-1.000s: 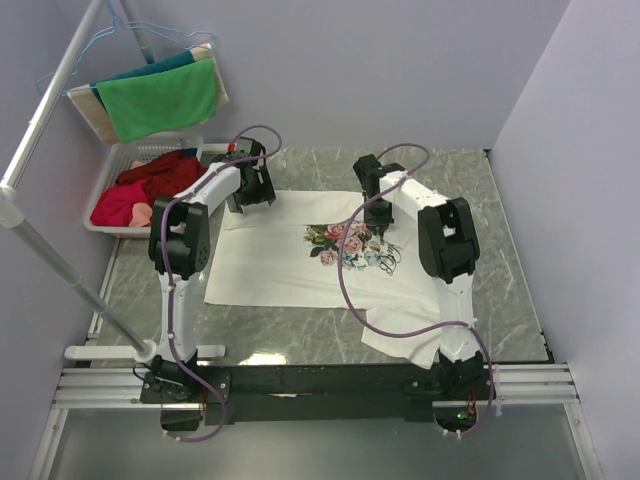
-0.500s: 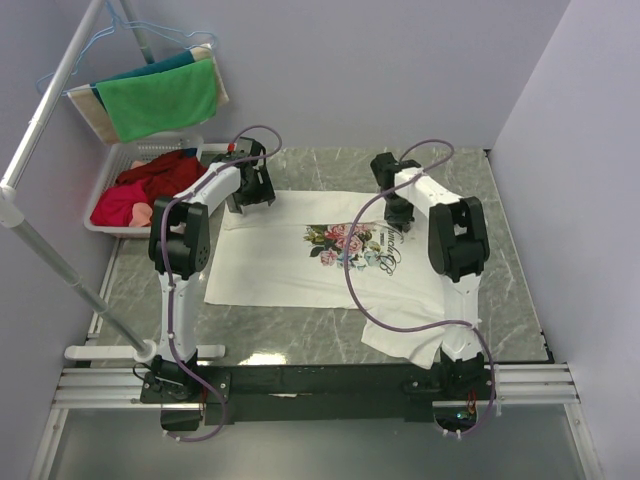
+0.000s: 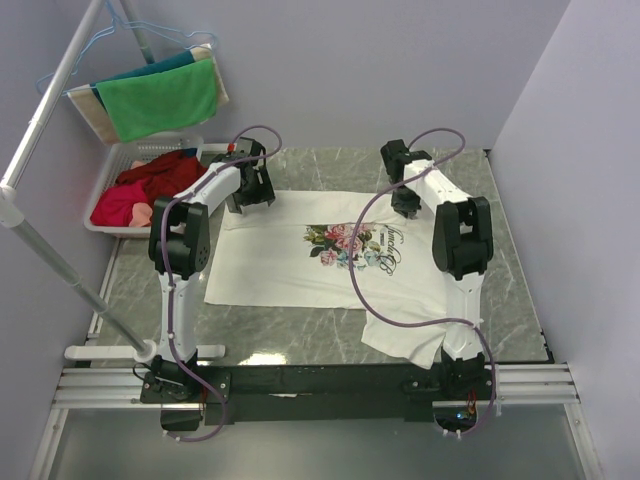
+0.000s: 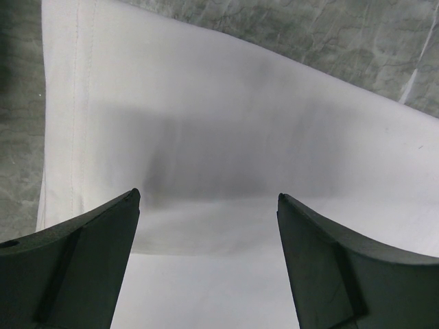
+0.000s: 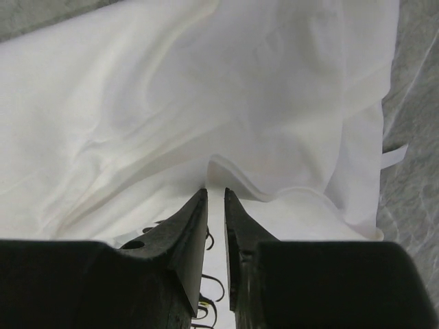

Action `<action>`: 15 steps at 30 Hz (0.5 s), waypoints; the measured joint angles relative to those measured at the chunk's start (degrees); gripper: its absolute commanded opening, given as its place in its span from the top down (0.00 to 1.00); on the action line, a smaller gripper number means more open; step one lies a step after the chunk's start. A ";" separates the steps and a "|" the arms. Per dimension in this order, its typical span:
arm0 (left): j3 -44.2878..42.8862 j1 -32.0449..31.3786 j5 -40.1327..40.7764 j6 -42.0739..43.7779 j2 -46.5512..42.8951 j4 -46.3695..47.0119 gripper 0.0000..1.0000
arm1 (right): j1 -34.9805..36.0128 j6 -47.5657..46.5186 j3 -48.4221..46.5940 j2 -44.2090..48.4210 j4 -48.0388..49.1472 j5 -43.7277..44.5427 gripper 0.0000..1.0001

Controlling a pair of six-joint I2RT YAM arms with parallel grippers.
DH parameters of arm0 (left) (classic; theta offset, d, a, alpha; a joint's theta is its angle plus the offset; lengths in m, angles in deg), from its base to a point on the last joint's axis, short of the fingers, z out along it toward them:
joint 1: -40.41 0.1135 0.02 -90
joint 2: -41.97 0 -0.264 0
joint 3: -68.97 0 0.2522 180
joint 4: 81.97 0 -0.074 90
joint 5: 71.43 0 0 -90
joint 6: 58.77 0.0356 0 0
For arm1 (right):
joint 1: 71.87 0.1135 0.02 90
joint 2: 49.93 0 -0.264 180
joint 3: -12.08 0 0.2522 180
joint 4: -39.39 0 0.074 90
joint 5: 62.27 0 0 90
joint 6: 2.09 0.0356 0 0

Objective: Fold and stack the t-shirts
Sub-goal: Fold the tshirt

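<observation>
White short-sleeved cotton t-shirt (image 3: pixel 280 265) spread on the grey marble desk (image 3: pixel 300 340), held by neither pair of jaws.

The t-shirt lies flat and chest-up across the middle of the desk, its pink-rose floral print (image 3: pixel 340 243) and dark script facing up, and its near right corner reaches toward the right arm's base. The right jaws, at the shirt's far right part, are almost together but empty just above the white cloth, with a raised ridge of it beyond their tips. The left jaws stand released and wide apart just over the shirt's far left corner, with smooth cloth and a stitched edge below them and nothing between them.
</observation>
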 measured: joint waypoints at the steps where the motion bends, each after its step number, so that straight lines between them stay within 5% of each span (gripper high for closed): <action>1: 0.00 0.00 0.00 0.00 0.00 0.02 0.13 | -0.13 -0.20 -0.17 -0.11 0.04 -0.17 0.75; 15: 0.00 0.00 0.44 0.00 0.00 -0.13 0.13 | -0.35 -1.22 -1.14 -0.81 0.17 -5.97 0.68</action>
